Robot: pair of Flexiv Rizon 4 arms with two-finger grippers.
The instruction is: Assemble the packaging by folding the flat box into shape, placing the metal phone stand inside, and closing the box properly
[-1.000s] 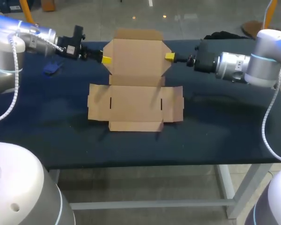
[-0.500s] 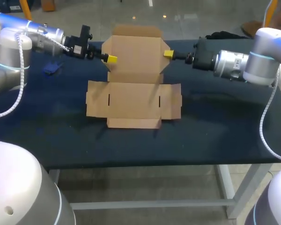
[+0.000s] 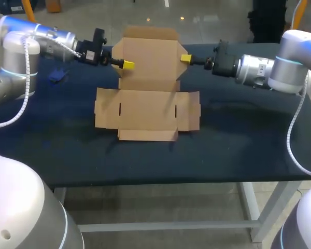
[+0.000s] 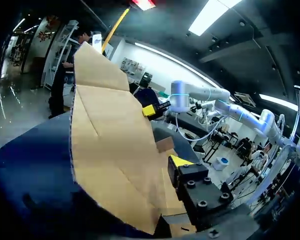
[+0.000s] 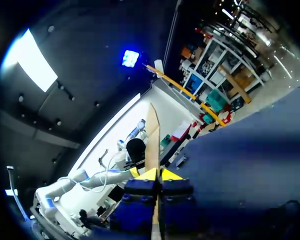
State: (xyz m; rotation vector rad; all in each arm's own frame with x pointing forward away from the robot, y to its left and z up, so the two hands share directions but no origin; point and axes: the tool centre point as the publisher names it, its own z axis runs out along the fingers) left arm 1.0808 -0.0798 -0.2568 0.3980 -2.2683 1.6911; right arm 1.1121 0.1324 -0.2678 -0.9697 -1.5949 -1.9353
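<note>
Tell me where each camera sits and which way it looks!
Head view: above and behind the robot, looking down on the table and box; left arm and right arm show.
Left wrist view: on the left wrist, looking along the left fingers at the box's raised flap; the right fingers show beyond.
Right wrist view: on the right wrist, looking along its fingers, which pinch the flap edge-on.
Shared: all three show the box; head and left wrist views show the right fingers.

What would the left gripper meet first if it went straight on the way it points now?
The raised cardboard panel, right against the left gripper; farther along that line, probably the right gripper, though depth is unclear.
</note>
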